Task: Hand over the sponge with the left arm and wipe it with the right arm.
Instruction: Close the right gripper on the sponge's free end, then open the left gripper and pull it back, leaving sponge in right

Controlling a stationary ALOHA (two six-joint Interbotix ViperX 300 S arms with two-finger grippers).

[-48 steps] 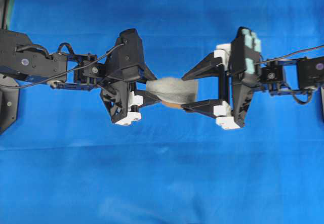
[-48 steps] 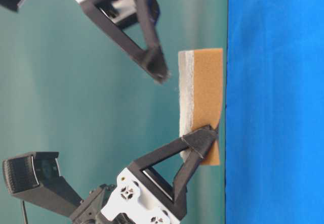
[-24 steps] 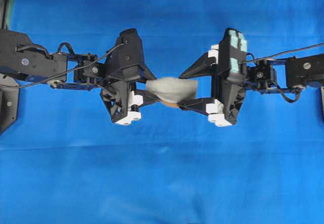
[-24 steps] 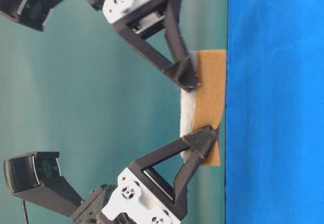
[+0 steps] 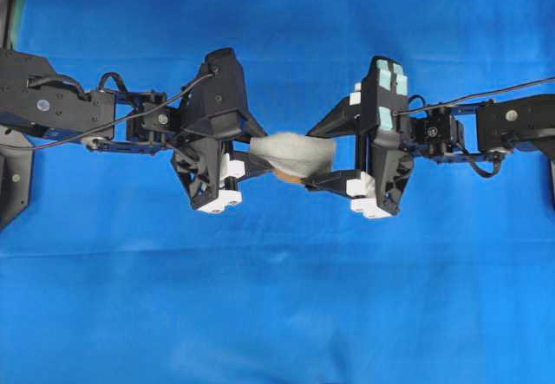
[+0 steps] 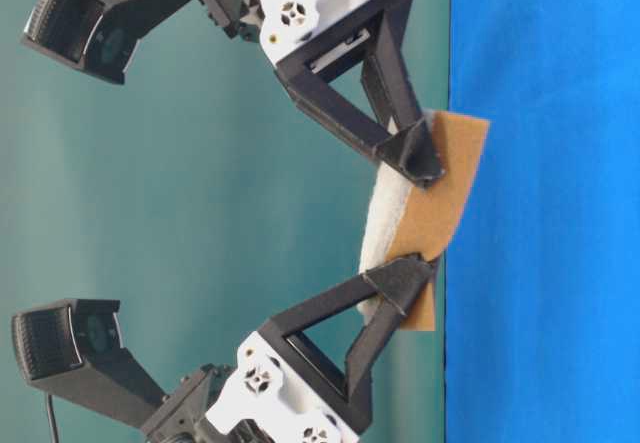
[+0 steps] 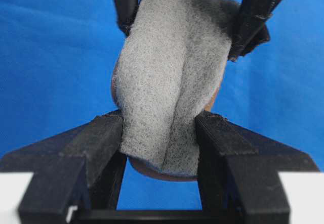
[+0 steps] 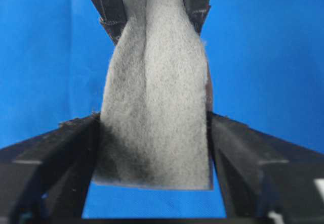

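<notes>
The sponge hangs in the air between the two arms, grey-white layer up and orange-brown layer below. My left gripper is shut on its left end, and the soft sponge is pinched and creased between the black fingers. From the right, my teal-patched right gripper has its fingers touching both sides of the sponge's other end. In the table-level view that end is bent and tilted towards the blue cloth.
Blue cloth covers the whole table under both arms. The left arm's base and cable stand at the left edge. The right arm's housing and cable reach in from the right edge.
The right gripper moved left onto the sponge's free end and its fingers came in onto it. That end of the sponge bent and tilted. The left gripper stayed in place.
</notes>
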